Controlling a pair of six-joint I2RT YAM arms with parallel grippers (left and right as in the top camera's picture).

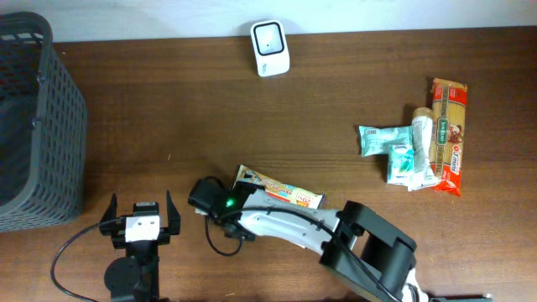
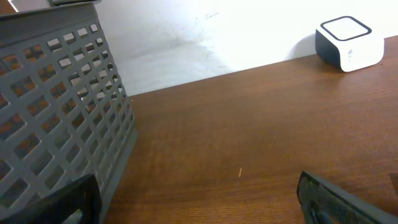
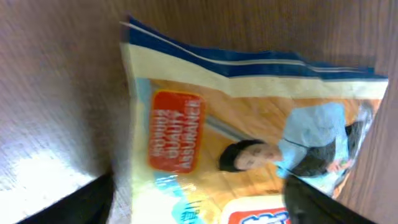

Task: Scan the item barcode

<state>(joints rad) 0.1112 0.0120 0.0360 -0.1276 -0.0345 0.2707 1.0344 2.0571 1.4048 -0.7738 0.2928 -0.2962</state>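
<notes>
Scan not done, as far as visible. Yellow-orange printed foil snack pkt w/ blue stripe (image 1: 281, 193) lying flat on brown wooden table (image 1: 168, 117) at approx 6 o'clock, well apart from small white box scanner w/ dark window (image 1: 270, 47) at 12 o'clock. No barcode visible on upturned face; prob. on underside, so flip likely needed.

R gripper (image 3: 202, 204) low over pkt's 9 o'clock end, fingers spread wide, not closed on it. L gripper (image 1: 141, 221) at 7 o'clock, also spread, empty.

Left to do, by judgement: grasp pkt, lift, carry toward 12, show code to window.

Around:
- Grey plastic lattice basket (image 1: 71, 109) at 9 o'clock.
- Heap at 3 o'clock: long orange-red pasta pkt (image 1: 449, 134), teal pouches (image 1: 382, 138), pale tube (image 1: 422, 138), all touching.

Nothing lying btw pkt and scanner. Likely snag: thin flat pkt hard to pinch off tabletop.
</notes>
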